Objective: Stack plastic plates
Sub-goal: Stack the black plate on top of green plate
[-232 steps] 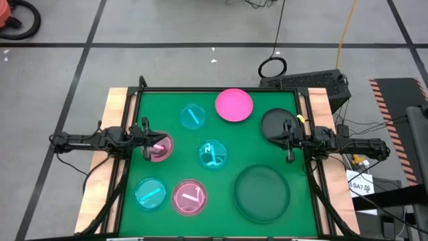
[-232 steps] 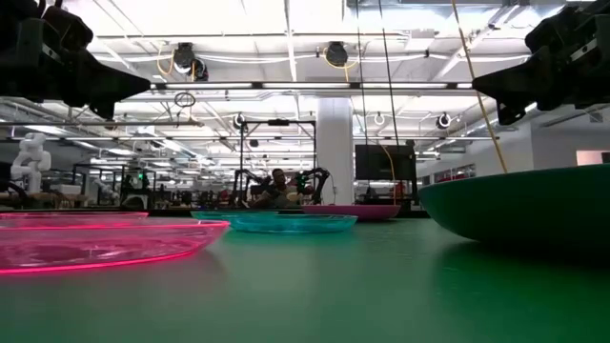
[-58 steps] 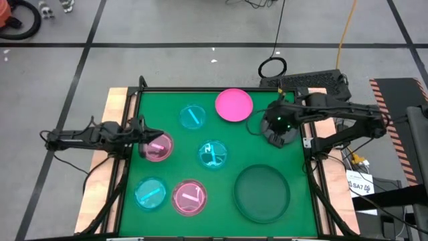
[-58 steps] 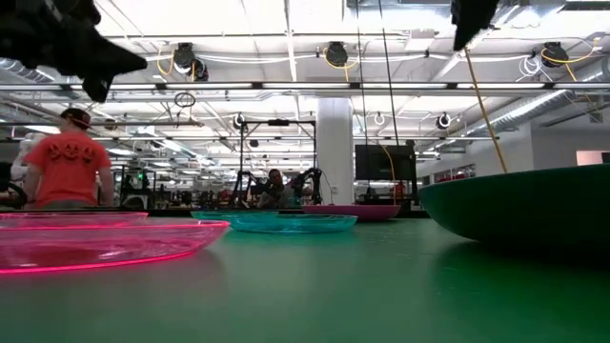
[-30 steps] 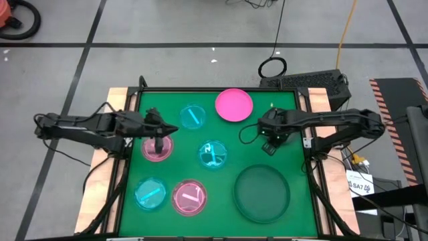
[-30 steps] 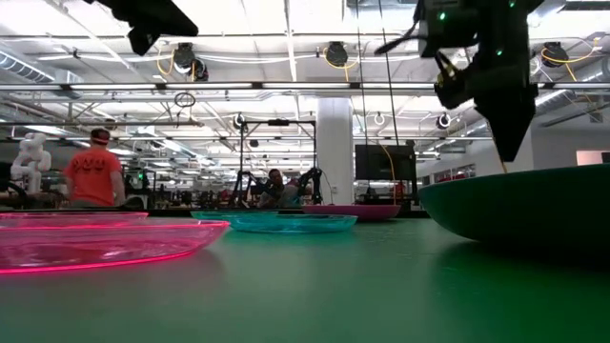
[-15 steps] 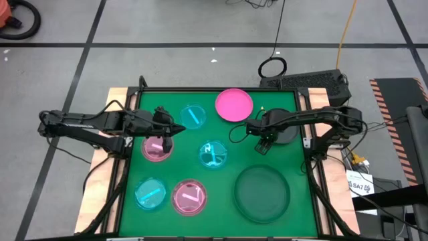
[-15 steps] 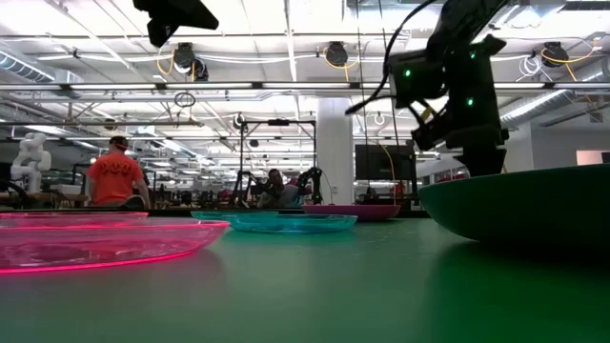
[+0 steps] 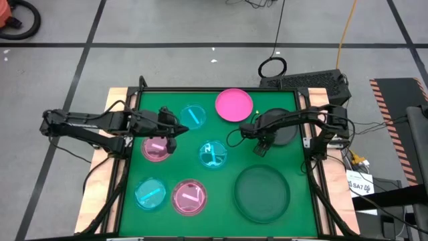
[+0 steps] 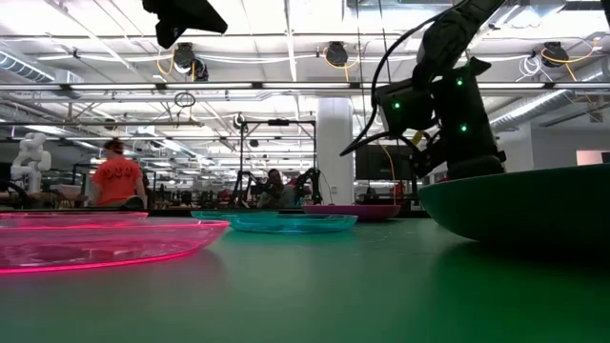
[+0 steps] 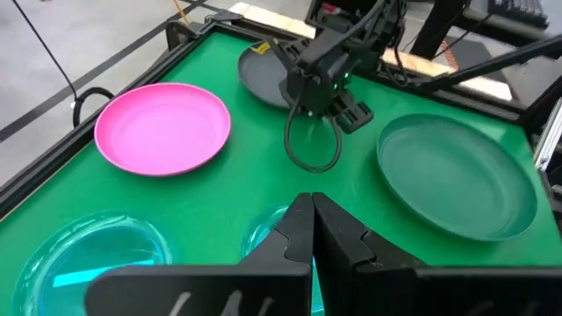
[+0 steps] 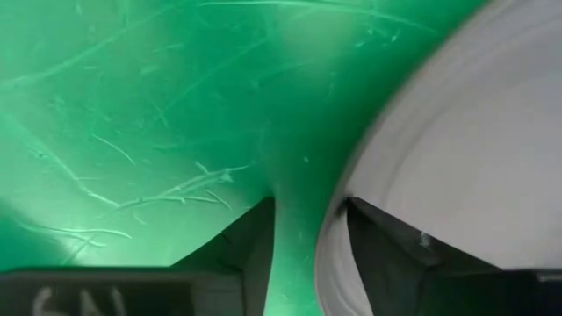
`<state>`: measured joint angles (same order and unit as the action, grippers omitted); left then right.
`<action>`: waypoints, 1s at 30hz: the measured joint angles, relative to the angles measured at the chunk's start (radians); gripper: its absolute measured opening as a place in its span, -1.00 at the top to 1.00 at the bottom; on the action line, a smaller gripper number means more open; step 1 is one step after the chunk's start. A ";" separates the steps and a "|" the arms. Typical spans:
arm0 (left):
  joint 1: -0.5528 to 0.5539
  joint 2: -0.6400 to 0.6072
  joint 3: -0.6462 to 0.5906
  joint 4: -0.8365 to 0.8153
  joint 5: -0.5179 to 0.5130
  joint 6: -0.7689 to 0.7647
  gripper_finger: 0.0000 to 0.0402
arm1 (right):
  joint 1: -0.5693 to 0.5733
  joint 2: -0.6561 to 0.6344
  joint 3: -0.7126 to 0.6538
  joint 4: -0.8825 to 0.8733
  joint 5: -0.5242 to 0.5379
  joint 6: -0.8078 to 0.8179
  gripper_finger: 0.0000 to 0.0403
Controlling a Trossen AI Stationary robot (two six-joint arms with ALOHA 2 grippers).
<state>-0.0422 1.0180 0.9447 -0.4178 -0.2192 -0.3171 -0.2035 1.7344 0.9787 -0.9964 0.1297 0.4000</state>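
- High view: right gripper [image 9: 259, 148] sits right of centre at the black plate's [image 9: 282, 128] left edge; left gripper [image 9: 175, 129] hovers left of centre, above a pink translucent plate [image 9: 156, 148].
- Left wrist view: left fingers [image 11: 299, 230] pressed together.
- Right wrist view: right fingers [image 12: 255, 233] apart, straddling the plate rim [image 12: 338, 219].

Both arms dark, near black, slim jointed links with thin black cables running along them. Right arm [image 9: 304, 119] has a loose black cable looping off its wrist, seen clearly in the left wrist view, plus small green indicator lights on the wrist housing in the low view. Left arm [image 9: 93, 125] same dark build, cable slack along the links. Left gripper [image 11: 313, 230] fingers are black, angular, wedge-shaped with flat inner faces, faint scuffed markings on the mount bar. Right gripper [image 12: 307, 230] fingers dark, tapered, matte; pale lettering on its base bar, unreadable
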 joint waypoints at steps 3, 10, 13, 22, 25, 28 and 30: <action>0.000 0.004 0.000 -0.008 0.000 -0.007 0.99 | 0.000 -0.008 -0.002 0.002 0.004 0.014 0.48; 0.000 0.003 0.000 -0.005 0.000 -0.006 0.99 | -0.001 -0.033 -0.006 -0.006 0.072 0.026 0.85; 0.000 0.003 0.000 -0.005 0.000 -0.006 0.99 | 0.000 -0.042 -0.006 -0.015 0.076 0.019 0.96; 0.003 0.003 0.000 -0.014 -0.019 -0.006 0.99 | 0.024 -0.148 -0.005 -0.073 0.048 -0.022 0.97; 0.003 0.003 0.000 -0.015 -0.026 -0.010 0.99 | 0.041 -0.215 0.007 -0.103 0.041 -0.027 0.97; 0.003 0.003 0.000 -0.018 -0.031 -0.028 0.99 | 0.063 -0.290 0.029 -0.142 0.037 -0.022 0.97; 0.003 0.003 0.000 -0.030 -0.064 -0.056 0.99 | 0.083 -0.336 0.047 -0.163 0.039 -0.020 0.97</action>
<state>-0.0395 1.0210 0.9448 -0.4481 -0.2833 -0.3726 -0.1208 1.3982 1.0255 -1.1592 0.1684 0.3798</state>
